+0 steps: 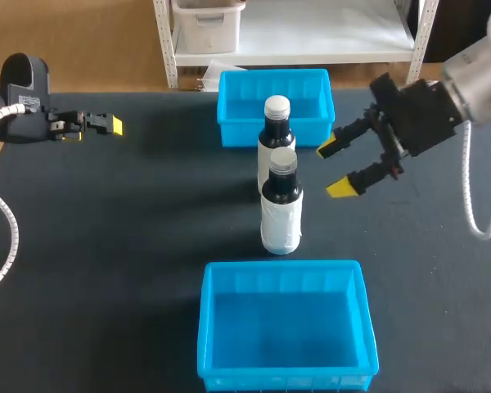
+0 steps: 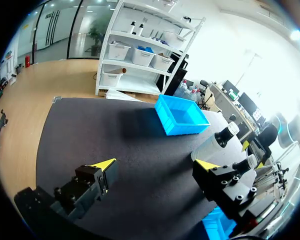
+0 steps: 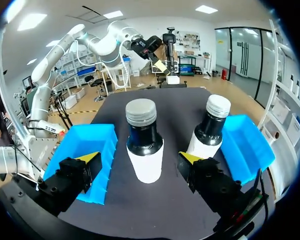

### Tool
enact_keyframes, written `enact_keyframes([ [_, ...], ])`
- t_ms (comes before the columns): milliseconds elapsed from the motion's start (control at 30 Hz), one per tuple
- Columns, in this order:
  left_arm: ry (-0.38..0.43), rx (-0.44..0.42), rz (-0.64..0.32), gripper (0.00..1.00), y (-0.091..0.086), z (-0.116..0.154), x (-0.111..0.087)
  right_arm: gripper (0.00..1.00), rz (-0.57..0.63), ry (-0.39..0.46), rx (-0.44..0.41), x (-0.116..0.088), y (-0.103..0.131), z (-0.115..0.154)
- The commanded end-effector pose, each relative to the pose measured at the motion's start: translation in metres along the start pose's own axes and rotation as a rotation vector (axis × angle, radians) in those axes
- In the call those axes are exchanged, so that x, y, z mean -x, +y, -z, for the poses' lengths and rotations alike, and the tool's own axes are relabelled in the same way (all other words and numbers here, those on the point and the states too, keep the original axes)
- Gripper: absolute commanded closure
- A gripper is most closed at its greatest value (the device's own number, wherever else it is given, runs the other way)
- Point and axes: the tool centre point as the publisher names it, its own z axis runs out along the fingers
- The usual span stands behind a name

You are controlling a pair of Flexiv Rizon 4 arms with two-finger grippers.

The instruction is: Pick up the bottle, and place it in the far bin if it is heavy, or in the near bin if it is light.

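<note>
Currently the right fingers [image 1: 341, 188] stand apart and empty at about 3 o'clock of the two bottles in the middle of the tabletop [image 1: 106, 246], near them but touching neither. The nearer bottle [image 1: 281, 214], grey-capped, stands upright just in front of the farther bottle [image 1: 276, 131], which is white-capped. The far bin [image 1: 237, 133] lies at their 12 o'clock and the near bin [image 1: 229, 270] at their 6 o'clock. The left fingers [image 1: 110, 125] sit well off at 10 o'clock, also apart and holding nothing.

Crowding looks like the main risk. A finger sliding in around one bottle could nudge the other, and both seem tall and narrow enough to topple. A grip on the smooth white label might also slip. Weight cannot be seen, so the choice of bin depends on what the lift reveals.

From above, the bottles overlap and seem almost joined. The right wrist view shows a gap between them, with the grey-capped one straight ahead of the open fingers. Only the left wrist view shows plainly how wide that arm's fingers stand.
</note>
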Motion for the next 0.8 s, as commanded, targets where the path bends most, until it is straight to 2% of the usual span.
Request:
enact_keyframes([
  [33,0.000,0.000,0.000,0.00,0.000,0.000,0.000,0.00,-0.003,0.010,0.002,0.006,-0.005,-0.015],
  [800,0.000,0.000,0.000,0.00,0.000,0.000,0.000,0.00,0.007,0.016,0.001,0.025,-0.011,-0.059],
])
